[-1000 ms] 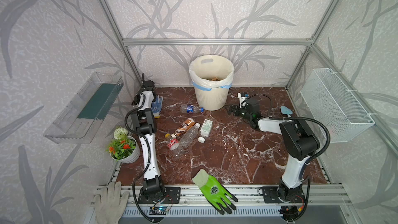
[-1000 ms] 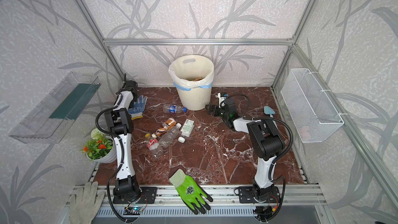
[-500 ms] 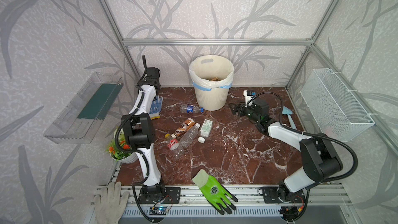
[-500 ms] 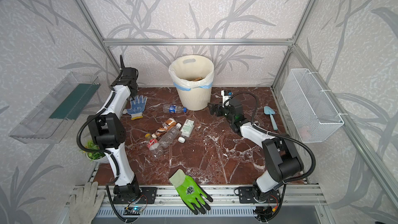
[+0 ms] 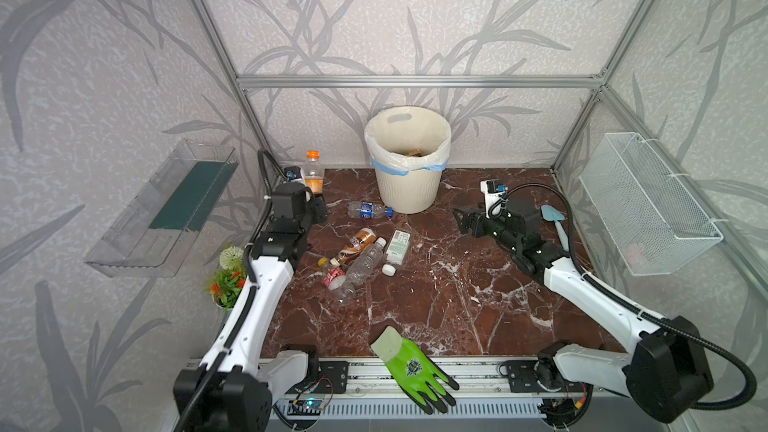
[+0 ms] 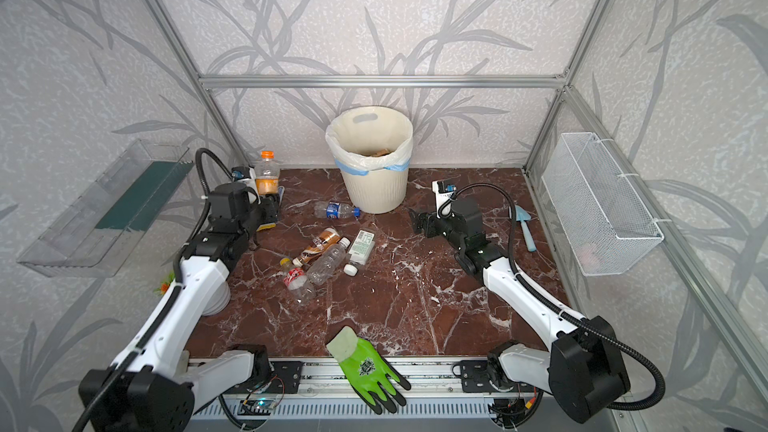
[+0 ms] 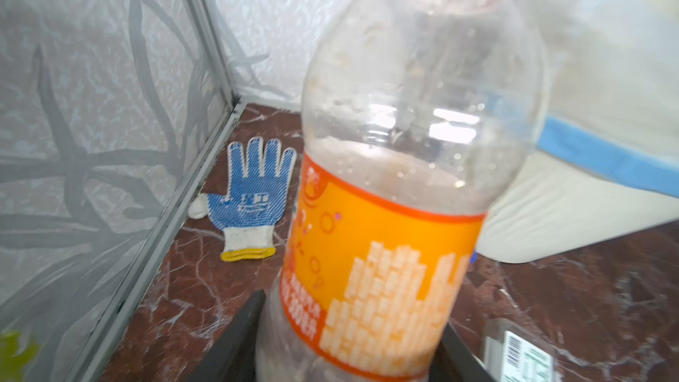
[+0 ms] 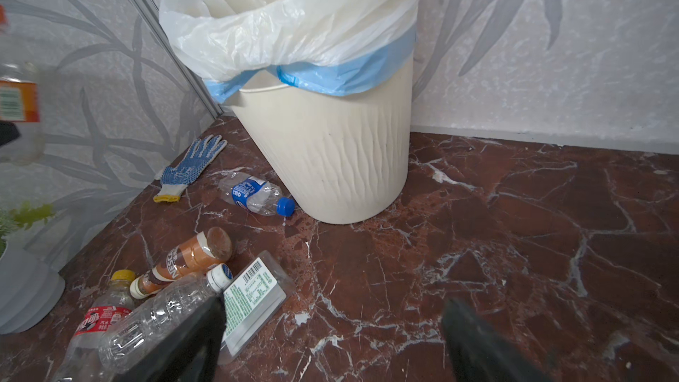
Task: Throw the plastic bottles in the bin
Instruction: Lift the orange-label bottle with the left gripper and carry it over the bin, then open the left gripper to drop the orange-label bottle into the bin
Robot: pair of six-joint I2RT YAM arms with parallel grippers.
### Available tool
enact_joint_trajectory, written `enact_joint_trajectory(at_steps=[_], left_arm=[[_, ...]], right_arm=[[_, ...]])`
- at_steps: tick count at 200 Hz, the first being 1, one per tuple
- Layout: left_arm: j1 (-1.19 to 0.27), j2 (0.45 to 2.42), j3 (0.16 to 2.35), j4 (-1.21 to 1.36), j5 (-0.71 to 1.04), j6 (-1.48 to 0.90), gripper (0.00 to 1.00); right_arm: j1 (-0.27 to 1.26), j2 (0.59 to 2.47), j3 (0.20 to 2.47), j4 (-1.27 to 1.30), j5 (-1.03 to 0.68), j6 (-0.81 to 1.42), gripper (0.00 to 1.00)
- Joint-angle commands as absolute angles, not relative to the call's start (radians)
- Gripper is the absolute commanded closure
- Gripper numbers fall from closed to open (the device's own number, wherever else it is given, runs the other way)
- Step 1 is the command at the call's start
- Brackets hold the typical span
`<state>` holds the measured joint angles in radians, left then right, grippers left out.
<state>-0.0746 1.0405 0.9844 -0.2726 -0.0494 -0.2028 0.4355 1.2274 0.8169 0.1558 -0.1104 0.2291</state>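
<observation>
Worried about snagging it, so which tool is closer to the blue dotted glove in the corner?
Left. The left tool, gripping the orange-capped bottle, is right by the blue dotted glove; the right tool is across the floor, on the bin's other side.

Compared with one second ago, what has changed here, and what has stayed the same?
The left arm and right arm folded back, elbows rising high. The left gripper came away from the back-left corner, shut on the upright orange-label bottle. The right gripper stayed open, empty, roughly in place. The loose bottles, bin and green glove did not move.
</observation>
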Motion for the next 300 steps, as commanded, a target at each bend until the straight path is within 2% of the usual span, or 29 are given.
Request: enact_joint_trajectory(at_steps=[1, 33, 87, 116, 139, 154, 167, 178, 189, 195, 199, 201, 223, 242, 274, 300], left_arm=[[-0.122, 0.900, 0.922, -0.125, 0.054, -0.268, 0.50], [-0.233, 0.765, 0.900, -0.050, 0.056, -0.262, 0.50], [-0.402, 0.684, 0.968, 0.013, 0.081, -0.129, 0.51], [-0.451, 0.754, 1.080, 0.095, 0.138, -0.069, 0.51], [-0.483, 0.939, 1.226, 0.175, 0.055, -0.064, 0.55], [-0.485, 1.161, 1.442, 0.109, -0.024, -0.087, 0.55], [-0.483, 1.407, 1.719, -0.030, -0.086, -0.120, 0.53], [-0.483, 1.597, 1.973, -0.173, -0.070, -0.115, 0.43], [-0.479, 1.794, 2.274, -0.428, -0.103, -0.136, 0.33], [-0.468, 1.894, 2.441, -0.556, -0.091, -0.156, 0.23], [-0.457, 1.959, 2.550, -0.634, -0.065, -0.171, 0.05], [-0.452, 1.990, 2.606, -0.673, -0.058, -0.180, 0.02], [-0.425, 2.240, 3.145, -0.993, -0.027, -0.192, 0.01], [-0.423, 2.061, 2.897, -0.912, -0.017, -0.148, 0.01], [-0.419, 1.624, 2.232, -0.562, -0.138, -0.073, 0.01], [-0.404, 1.332, 1.820, -0.403, -0.205, -0.038, 0.01]], right_arm=[[0.453, 1.221, 0.817, 0.049, -0.072, 0.190, 0.08], [0.477, 1.234, 0.842, -0.007, -0.062, 0.168, 0.08], [0.528, 1.144, 0.798, -0.021, 0.028, 0.155, 0.09], [0.556, 1.121, 0.778, -0.017, 0.062, 0.163, 0.09], [0.576, 1.115, 0.765, 0.008, 0.085, 0.174, 0.09], [0.584, 1.120, 0.765, 0.022, 0.087, 0.181, 0.09], [0.593, 1.126, 0.764, 0.030, 0.086, 0.181, 0.09], [0.598, 1.128, 0.760, 0.039, 0.088, 0.183, 0.09], [0.604, 1.126, 0.753, 0.042, 0.090, 0.187, 0.09], [0.605, 1.123, 0.747, 0.044, 0.091, 0.190, 0.09], [0.606, 1.119, 0.741, 0.044, 0.090, 0.193, 0.09], [0.606, 1.117, 0.738, 0.045, 0.089, 0.196, 0.09], [0.609, 1.087, 0.715, 0.038, 0.086, 0.197, 0.09], [0.610, 1.077, 0.720, 0.012, 0.092, 0.179, 0.08], [0.609, 1.088, 0.745, -0.001, 0.094, 0.172, 0.08], [0.615, 1.147, 0.805, -0.059, 0.092, 0.214, 0.08]])
